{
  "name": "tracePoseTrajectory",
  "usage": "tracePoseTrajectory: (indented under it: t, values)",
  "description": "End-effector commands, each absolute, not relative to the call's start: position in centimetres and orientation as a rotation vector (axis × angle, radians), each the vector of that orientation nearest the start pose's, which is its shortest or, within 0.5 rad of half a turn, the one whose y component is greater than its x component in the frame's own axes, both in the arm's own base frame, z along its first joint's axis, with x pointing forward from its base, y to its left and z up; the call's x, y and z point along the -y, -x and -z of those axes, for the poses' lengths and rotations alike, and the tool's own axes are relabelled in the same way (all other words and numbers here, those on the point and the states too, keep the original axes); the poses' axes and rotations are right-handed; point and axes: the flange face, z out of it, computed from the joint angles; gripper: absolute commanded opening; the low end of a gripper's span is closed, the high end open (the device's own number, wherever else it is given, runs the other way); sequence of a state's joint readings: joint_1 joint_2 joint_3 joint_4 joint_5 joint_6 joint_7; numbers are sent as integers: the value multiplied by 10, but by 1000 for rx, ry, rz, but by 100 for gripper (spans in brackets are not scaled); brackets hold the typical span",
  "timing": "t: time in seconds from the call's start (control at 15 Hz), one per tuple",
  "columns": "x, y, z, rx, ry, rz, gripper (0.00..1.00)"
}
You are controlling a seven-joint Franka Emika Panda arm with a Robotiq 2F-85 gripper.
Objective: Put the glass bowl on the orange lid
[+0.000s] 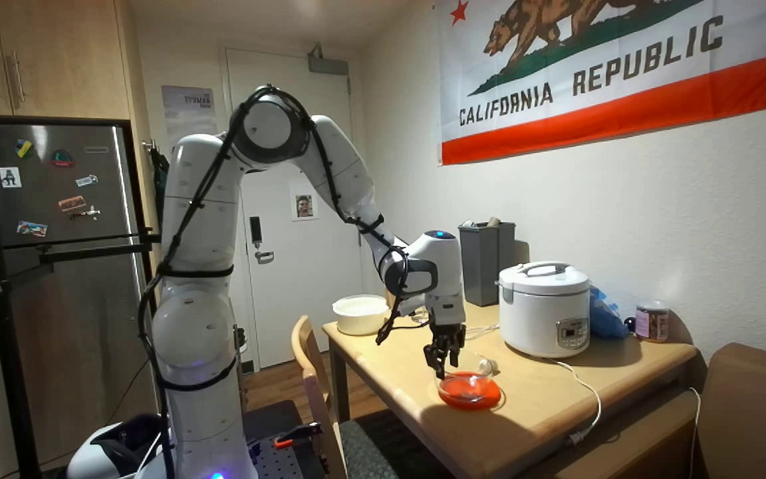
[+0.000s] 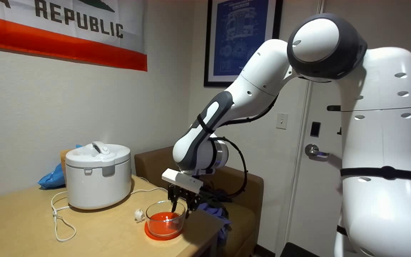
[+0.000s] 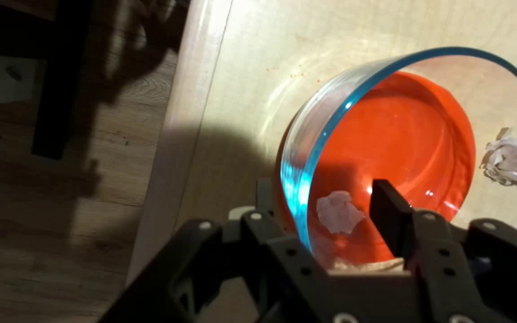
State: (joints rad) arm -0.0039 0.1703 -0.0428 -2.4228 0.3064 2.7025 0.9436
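bowl (image 2: 163, 220): sits on lid (image 2: 150, 233), looks placed
gripper (image 3: 323, 192): parted, straddles bowl wall, apparently grips nothing; likely needs lifting clear

A California flag (image 1: 622, 80) hangs on the pale wall (image 1: 622, 213) above a wooden table (image 1: 542, 399).

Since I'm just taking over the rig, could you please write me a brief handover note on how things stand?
Gripper: open, one finger inside the glass bowl, one outside.
Job's things: the bowl rests on the orange lid.
Done: the placement looks complete.
Left: probably only raising the gripper straight up without nudging the bowl.
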Motion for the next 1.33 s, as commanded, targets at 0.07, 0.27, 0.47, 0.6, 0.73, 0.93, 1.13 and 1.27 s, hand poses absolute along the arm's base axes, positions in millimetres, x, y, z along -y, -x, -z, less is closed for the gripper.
tracePoseTrajectory:
  t: [0.07, 0.27, 0.47, 0.6, 0.73, 0.93, 1.13, 1.27]
  values:
    - [16, -490, -288, -1677, 2387, 112, 99]
    - [-12, -491, -316, -1584, 2407, 147, 100]
    - [-55, -496, -342, -1452, 2461, 167, 100]
    - [-86, -499, -353, -1356, 2507, 176, 100]
    - [-118, -503, -363, -1250, 2559, 183, 100]
    - [-159, -510, -375, -1102, 2629, 189, 100]
    - [-166, -504, -375, -1100, 2615, 202, 100]
    - [-171, -506, -376, -1081, 2622, 201, 100]
